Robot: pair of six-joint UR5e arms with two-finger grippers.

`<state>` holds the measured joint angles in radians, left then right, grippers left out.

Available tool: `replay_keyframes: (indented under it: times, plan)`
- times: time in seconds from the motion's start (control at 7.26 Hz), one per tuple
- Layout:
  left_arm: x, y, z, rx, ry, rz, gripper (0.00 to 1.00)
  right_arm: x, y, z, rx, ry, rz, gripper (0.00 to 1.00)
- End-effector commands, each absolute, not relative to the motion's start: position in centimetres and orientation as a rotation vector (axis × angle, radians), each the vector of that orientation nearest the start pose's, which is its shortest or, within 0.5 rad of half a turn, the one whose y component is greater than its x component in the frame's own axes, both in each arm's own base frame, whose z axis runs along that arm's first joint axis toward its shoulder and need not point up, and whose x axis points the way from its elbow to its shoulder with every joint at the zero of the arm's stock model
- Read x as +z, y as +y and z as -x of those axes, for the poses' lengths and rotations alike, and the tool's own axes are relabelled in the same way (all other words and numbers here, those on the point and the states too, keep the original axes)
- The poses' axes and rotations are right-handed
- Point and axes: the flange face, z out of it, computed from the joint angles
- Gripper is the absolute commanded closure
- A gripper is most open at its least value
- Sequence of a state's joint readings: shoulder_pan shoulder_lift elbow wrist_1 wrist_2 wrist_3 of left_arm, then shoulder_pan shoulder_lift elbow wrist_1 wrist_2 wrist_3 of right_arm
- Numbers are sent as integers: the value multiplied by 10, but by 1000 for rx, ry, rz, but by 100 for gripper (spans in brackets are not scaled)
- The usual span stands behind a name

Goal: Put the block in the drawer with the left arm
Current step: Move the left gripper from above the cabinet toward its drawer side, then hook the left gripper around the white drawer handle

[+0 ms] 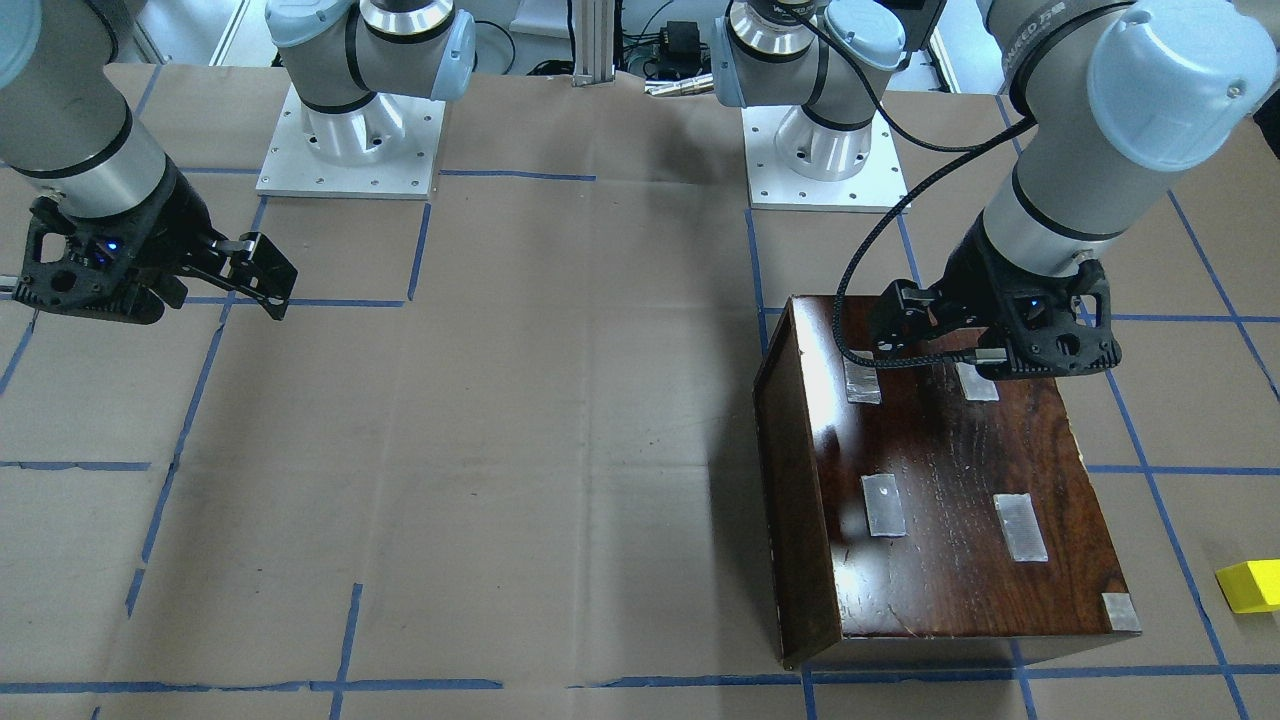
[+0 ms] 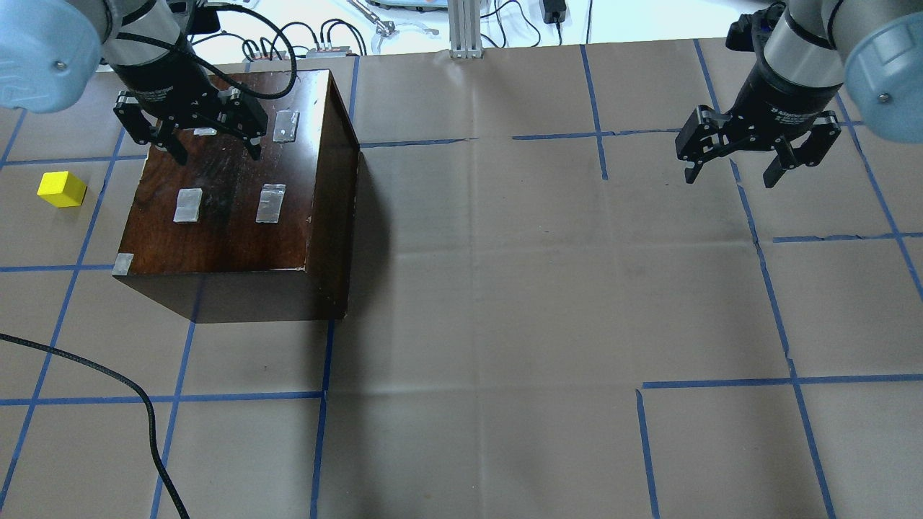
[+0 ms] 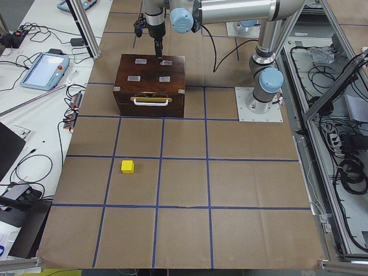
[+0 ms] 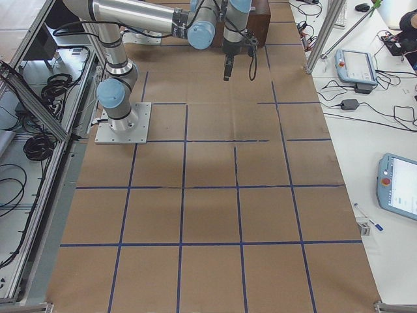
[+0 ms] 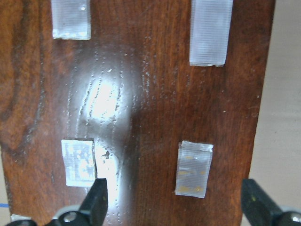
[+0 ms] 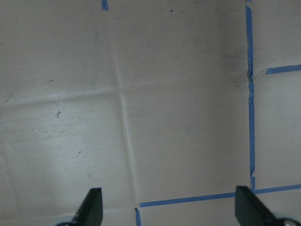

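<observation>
The yellow block (image 2: 62,189) lies on the paper-covered table, apart from the dark-brown box (image 2: 223,216) on its outer side; it also shows in the front view (image 1: 1250,585) and the left side view (image 3: 127,167). The drawer is shut: only its dark front with a pale handle (image 3: 150,101) shows, and the tray is hidden. My left gripper (image 2: 215,150) is open and empty, hovering over the box's top (image 5: 141,94) near its far end. My right gripper (image 2: 730,174) is open and empty above bare table at the other end (image 6: 169,207).
Several clear tape patches (image 2: 270,203) are stuck on the box top. A loose black cable (image 2: 108,378) hangs in the air across the lower left of the top view. The two arm base plates (image 1: 350,140) stand at the robot's edge. Blue tape lines grid the paper.
</observation>
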<state>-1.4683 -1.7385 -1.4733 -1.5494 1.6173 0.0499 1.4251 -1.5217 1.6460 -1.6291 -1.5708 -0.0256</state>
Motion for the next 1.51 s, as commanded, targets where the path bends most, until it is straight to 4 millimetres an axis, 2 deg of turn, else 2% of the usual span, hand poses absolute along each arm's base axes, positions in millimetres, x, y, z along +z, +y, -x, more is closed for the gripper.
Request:
replay_keyframes:
  times: [0.0, 0.14, 0.41, 0.55, 0.69, 0.83, 0.96, 1.24, 1.38]
  plan:
    - [449, -569, 52, 87, 3091, 81, 1, 432, -517, -59, 103, 3129, -187, 0]
    - [456, -568, 34, 70, 3090, 51, 1, 432, -517, -59, 103, 3129, -187, 0]
    - [455, -571, 4, 59, 3095, -95, 1, 432, -517, -59, 103, 3129, -187, 0]
    - [460, -573, -38, 56, 3103, -89, 1, 433, -517, -59, 101, 3129, -187, 0]
    - [451, -573, -91, 86, 3119, -99, 1, 432, -517, -59, 103, 3129, -190, 0]
    - [441, -575, -134, 102, 3133, -95, 1, 432, -517, -59, 103, 3129, -190, 0]
    - [421, -584, -166, 104, 3183, -47, 1, 432, -517, -59, 103, 3129, -187, 0]
    - [388, -619, -196, 98, 3246, -166, 1, 432, -517, -59, 103, 3129, -187, 0]
    - [371, -637, -206, 115, 3263, -171, 1, 432, -517, -59, 103, 3129, -187, 0]
